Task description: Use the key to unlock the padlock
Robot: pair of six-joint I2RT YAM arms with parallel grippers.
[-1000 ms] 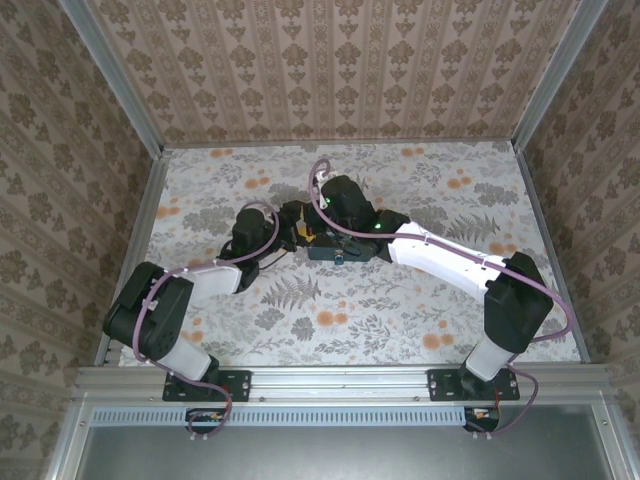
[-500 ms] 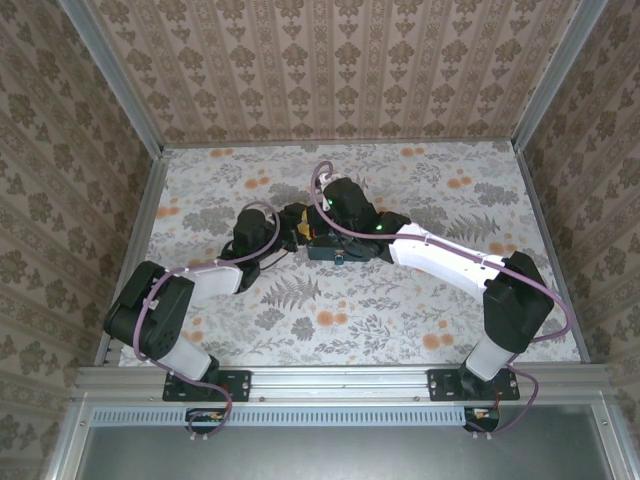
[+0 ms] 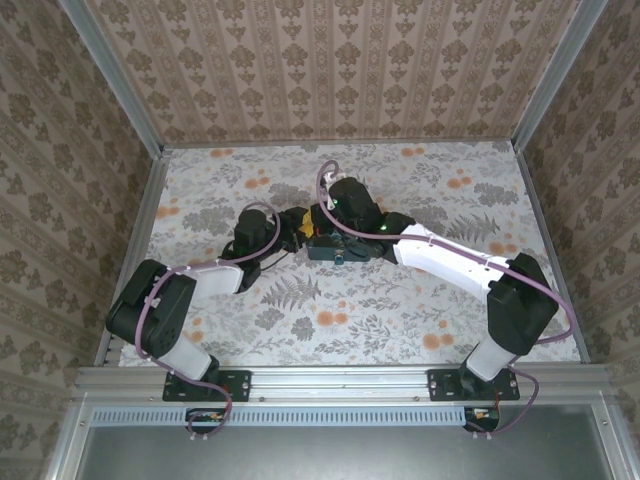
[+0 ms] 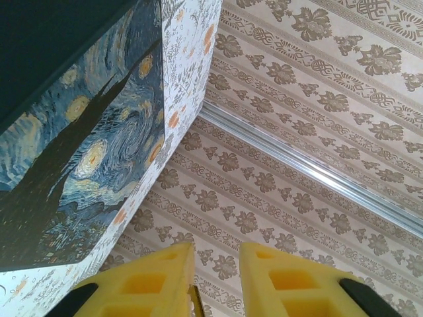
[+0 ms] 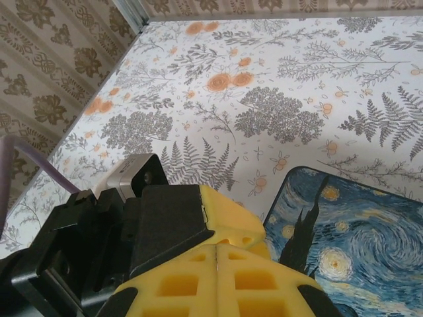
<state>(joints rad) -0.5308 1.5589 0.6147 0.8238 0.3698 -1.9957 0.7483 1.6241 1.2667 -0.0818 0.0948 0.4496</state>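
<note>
Mid worktop (image 3: 420, 320), both arms crowded at blue tin (image 3: 328, 251). Padlock (image 3: 341, 259) probably the pale speck at tin's near edge, too small to confirm. Left gripper (image 4: 217, 264) just beside tin, narrow gap between fingers, nothing clamped. Right gripper (image 5: 217, 257) pressed nearly closed on something thin, likely the key. Likely light, hard, slick metal, apt to swing; best pinched across flat body sides, keyhole left free.

No legible text, seemingly, anywhere

surface: floral-print table (image 3: 420, 320) | on it: 1 blue starry-night tin (image 5: 350, 244), lying flat
</note>
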